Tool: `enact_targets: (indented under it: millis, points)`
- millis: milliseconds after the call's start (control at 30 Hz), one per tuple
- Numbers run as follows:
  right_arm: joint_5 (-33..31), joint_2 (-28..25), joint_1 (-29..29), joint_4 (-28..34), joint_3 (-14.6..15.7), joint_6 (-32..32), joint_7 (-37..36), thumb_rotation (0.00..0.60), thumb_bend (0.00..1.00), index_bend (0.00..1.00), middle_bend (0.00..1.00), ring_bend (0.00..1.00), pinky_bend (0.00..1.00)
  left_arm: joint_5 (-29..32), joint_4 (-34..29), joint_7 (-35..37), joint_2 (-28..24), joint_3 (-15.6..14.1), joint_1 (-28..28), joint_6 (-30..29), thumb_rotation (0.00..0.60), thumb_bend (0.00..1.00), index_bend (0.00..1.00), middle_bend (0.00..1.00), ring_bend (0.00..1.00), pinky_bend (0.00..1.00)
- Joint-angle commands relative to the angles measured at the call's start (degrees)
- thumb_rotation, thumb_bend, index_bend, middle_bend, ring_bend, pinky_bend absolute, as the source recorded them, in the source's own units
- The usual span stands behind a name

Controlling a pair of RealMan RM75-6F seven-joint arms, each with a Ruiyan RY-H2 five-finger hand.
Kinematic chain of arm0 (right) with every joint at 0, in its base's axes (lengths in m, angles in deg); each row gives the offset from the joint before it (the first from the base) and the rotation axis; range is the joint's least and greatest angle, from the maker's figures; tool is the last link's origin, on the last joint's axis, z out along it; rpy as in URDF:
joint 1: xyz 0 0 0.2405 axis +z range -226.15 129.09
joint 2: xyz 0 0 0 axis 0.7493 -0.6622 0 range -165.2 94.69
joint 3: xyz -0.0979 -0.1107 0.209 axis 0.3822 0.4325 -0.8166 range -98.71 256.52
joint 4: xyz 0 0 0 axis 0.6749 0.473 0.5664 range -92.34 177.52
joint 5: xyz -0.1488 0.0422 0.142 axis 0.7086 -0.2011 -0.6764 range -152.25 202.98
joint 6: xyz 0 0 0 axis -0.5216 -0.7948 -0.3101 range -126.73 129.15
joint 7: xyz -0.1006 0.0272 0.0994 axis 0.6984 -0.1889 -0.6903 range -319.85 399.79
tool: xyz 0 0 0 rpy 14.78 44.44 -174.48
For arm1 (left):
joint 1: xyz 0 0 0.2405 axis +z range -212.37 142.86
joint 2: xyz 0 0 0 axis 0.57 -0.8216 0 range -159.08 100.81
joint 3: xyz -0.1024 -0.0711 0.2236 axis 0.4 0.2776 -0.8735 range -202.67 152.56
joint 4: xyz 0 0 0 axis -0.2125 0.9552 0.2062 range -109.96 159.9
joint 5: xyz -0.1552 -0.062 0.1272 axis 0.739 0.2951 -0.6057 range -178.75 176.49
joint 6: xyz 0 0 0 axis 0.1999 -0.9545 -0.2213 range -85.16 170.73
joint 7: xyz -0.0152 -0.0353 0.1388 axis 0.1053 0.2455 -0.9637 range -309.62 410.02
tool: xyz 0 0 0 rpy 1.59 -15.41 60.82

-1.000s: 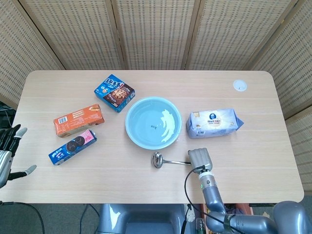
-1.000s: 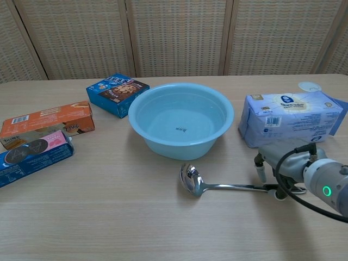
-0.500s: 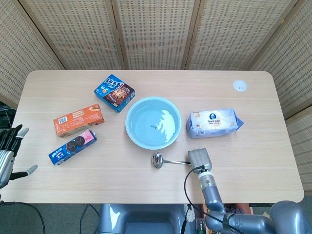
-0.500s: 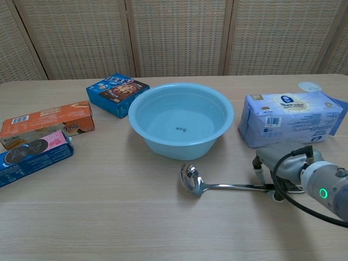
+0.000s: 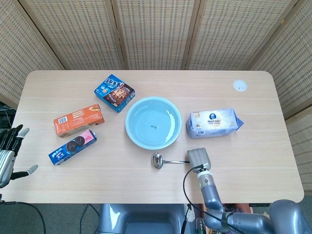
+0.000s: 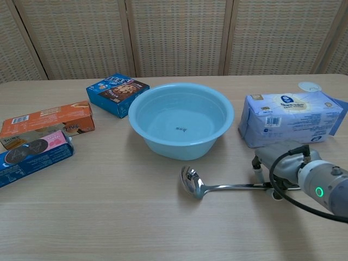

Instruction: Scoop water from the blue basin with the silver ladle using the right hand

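Observation:
The blue basin (image 5: pixel 128 122) (image 6: pixel 179 145) holds clear water at the table's middle. In front of it lies the silver ladle (image 5: pixel 168 161) (image 6: pixel 228 187), bowl to the left and resting on the table, handle running right. My right hand (image 5: pixel 199 158) (image 6: pixel 280 166) sits over the handle's far end with its fingers curled down around it, gripping it. My left hand (image 5: pixel 9 153) hangs off the table's left edge with its fingers spread and nothing in it; only the head view shows it.
A tissue pack (image 5: pixel 214 122) (image 6: pixel 291 117) lies right of the basin, just behind my right hand. A blue cookie box (image 5: pixel 114 92), an orange box (image 5: pixel 79 119) and a blue biscuit pack (image 5: pixel 72 147) lie left. A white disc (image 5: pixel 239 86) sits far right.
The right hand has settled slightly onto the handle's end, and the ladle has shifted a little, its handle end sitting a touch higher. The water's ripples have calmed.

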Motion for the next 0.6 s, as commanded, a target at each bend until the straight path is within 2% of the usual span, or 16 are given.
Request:
enact_targets:
  millis: [33, 300, 600]
  points:
    - [-0.24, -0.18, 0.04, 0.17, 0.04, -0.19, -0.03, 0.600, 0.53, 0.60, 0.99, 1.00, 1.00, 0.04, -0.03, -0.06, 0.04, -0.02, 0.03, -0.03, 0.600, 0.00, 0.00, 0.00, 0.00, 0.00]
    - [-0.41, -1.15, -0.39, 1.82, -0.21, -0.02, -1.54, 0.600, 0.81, 0.68, 0.99, 1.00, 1.00, 0.08, -0.01, -0.10, 0.09, -0.04, -0.01, 0.06, 0.600, 0.00, 0.00, 0.00, 0.00, 0.00]
    - [-1.31, -6.16, -0.73, 8.68, -1.81, -0.05, -4.26, 0.600, 0.89, 0.70, 0.99, 1.00, 1.00, -0.11, -0.07, -0.37, 0.19, -0.16, 0.01, -0.01, 0.600, 0.00, 0.00, 0.00, 0.00, 0.00]
